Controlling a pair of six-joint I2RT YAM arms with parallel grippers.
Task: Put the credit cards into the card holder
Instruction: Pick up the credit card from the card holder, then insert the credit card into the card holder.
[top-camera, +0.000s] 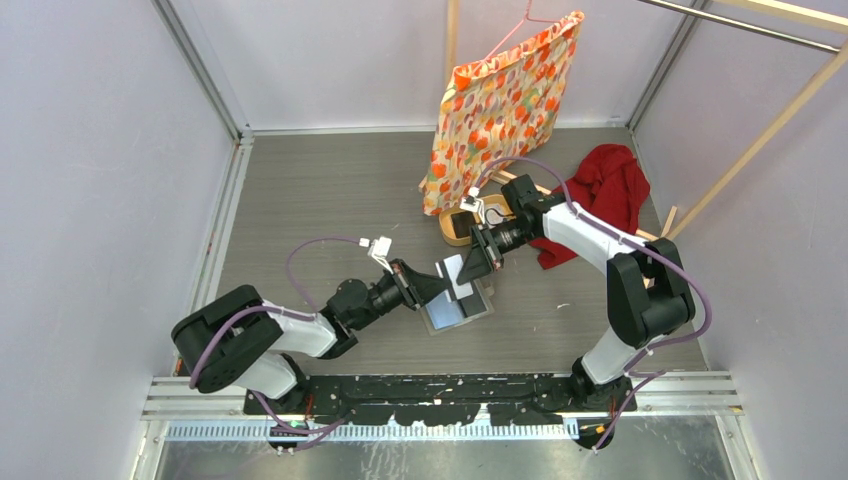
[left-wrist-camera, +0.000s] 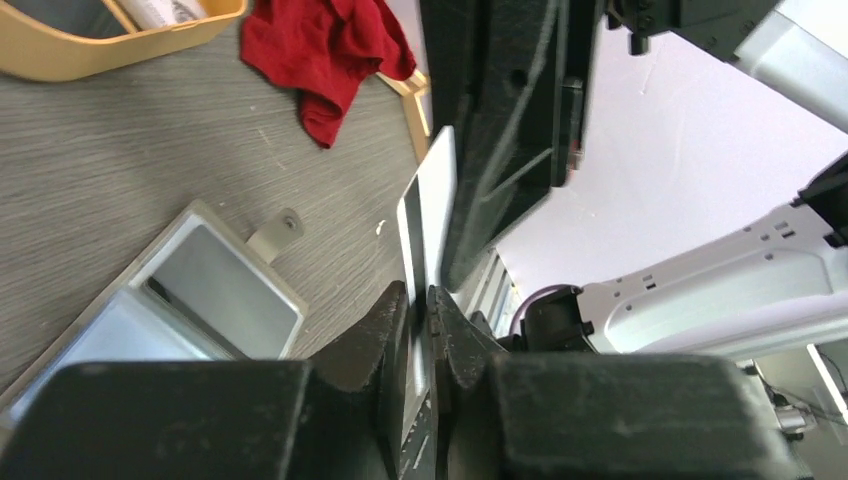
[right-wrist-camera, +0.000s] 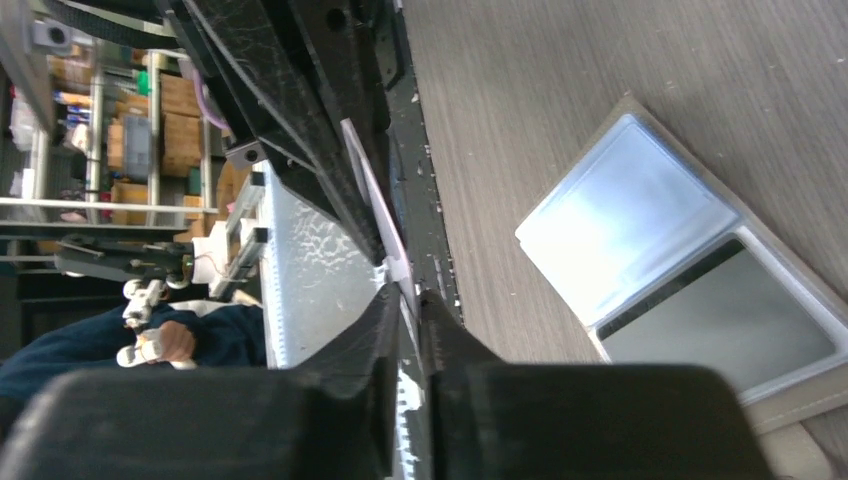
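Note:
The card holder lies open on the table, pale pocketed inside facing up; it also shows in the left wrist view and the right wrist view. A white credit card is held roughly flat just above it. My left gripper is shut on one end of the card. My right gripper is shut on the other end. The two grippers face each other, fingertips close. One holder pocket shows a grey face with a dark stripe.
An oval tan wooden tray sits behind the right gripper, with a printed white item in it. A red cloth lies at the right. A patterned orange cloth hangs on a hanger at the back.

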